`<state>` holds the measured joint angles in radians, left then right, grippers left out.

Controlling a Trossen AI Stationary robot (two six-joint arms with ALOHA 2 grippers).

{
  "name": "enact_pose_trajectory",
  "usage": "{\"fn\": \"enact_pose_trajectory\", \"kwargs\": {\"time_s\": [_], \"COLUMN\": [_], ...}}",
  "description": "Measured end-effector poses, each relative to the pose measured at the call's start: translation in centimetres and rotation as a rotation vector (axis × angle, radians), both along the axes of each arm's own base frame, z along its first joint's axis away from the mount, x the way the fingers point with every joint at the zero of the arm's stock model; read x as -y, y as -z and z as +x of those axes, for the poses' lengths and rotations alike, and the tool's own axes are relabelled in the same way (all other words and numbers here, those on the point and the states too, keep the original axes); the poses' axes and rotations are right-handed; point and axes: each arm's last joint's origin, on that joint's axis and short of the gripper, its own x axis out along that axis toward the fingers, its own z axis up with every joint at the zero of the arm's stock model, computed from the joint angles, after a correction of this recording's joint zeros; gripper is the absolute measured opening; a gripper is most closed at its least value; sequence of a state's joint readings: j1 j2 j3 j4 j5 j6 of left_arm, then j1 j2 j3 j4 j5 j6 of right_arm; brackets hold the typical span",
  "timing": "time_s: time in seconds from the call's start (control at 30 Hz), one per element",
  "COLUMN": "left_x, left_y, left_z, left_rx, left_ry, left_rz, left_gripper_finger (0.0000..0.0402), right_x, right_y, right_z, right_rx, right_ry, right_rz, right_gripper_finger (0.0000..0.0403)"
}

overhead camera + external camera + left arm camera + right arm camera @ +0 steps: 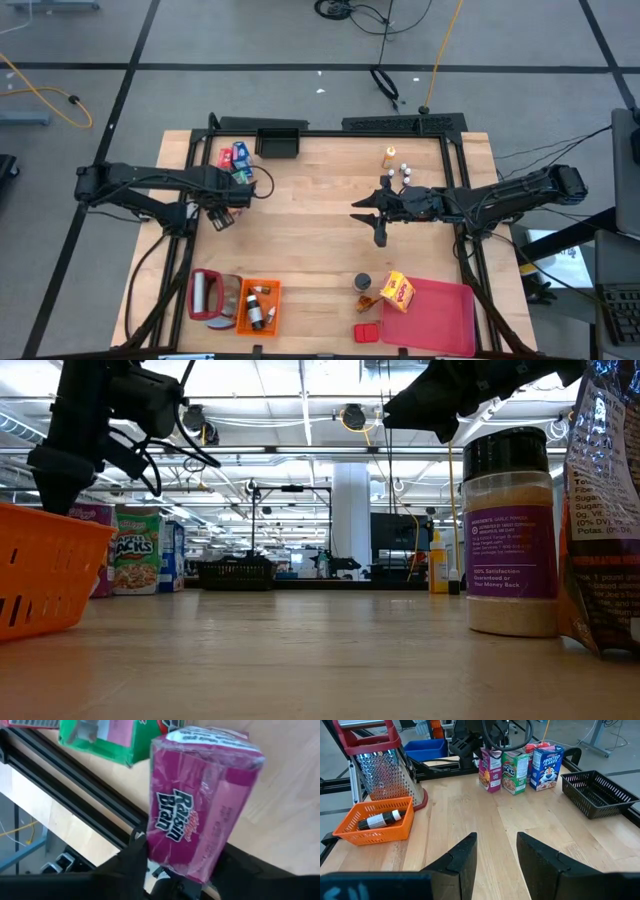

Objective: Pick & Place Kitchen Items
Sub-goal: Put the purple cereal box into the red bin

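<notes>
Raisin Bran box (200,815), pink, sits between the left gripper's (185,870) jaws, not yet clamped, on the worktop's (310,220) far-left edge. High view: orange crate (258,306) holds small bottles (256,312). Right wrist view: right gripper (495,857) jaws apart, empty; black basket (600,794) empty.

Your cereal boxes (236,158) stand in a row at the table's (320,215) far left corner, with the wire basket (280,142) just beside them on the far edge. At the near left, the crate (257,305) holds small bottles (257,312), and the grater (210,296) lies just left of it. The tray (440,320) sits at the near right, a box (397,291) on its corner, and the tin (362,281) is just left of that.
</notes>
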<state>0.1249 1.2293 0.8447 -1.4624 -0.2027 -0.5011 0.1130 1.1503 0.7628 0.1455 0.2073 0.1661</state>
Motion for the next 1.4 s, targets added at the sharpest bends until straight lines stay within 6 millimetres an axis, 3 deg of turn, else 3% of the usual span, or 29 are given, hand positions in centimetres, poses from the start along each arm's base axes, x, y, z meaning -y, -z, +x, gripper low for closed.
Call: {"fn": "enact_pose_trajectory", "kwargs": {"time_s": [0.23,0.4,0.6,0.93,1.2,1.4], "left_x": [0.0,0.2,0.6,2.8,5.3,6.8], "left_y": [0.0,0.0,-1.0,-5.2,-9.2,-9.6], "left_z": [0.0,-0.1,-0.6,1.2,4.0,7.3], "left_rx": [-0.001,-0.009,-0.064,0.147,0.513,0.628], "left_ry": [-0.008,-0.028,-0.069,-0.042,0.049,0.193], "left_rz": [-0.003,-0.032,-0.031,-0.095,-0.151,-0.137], "left_gripper_finger": [0.0070,0.0037,0.0029,0.0028,0.0028,0.0028], "right_x": [0.0,0.0,0.0,0.0,0.0,0.0], "right_y": [0.0,0.0,0.1,0.8,0.3,0.3], "right_z": [0.0,0.0,0.0,-0.2,0.0,0.0], "right_rx": [-0.001,-0.001,-0.002,-0.012,0.044,0.048], "right_ry": [0.000,0.001,0.000,0.004,0.001,0.002], "right_rz": [0.000,0.000,0.000,0.000,0.006,0.009], "right_gripper_finger": [0.0130,0.0130,0.0130,0.0130,0.0130,0.0130]}}
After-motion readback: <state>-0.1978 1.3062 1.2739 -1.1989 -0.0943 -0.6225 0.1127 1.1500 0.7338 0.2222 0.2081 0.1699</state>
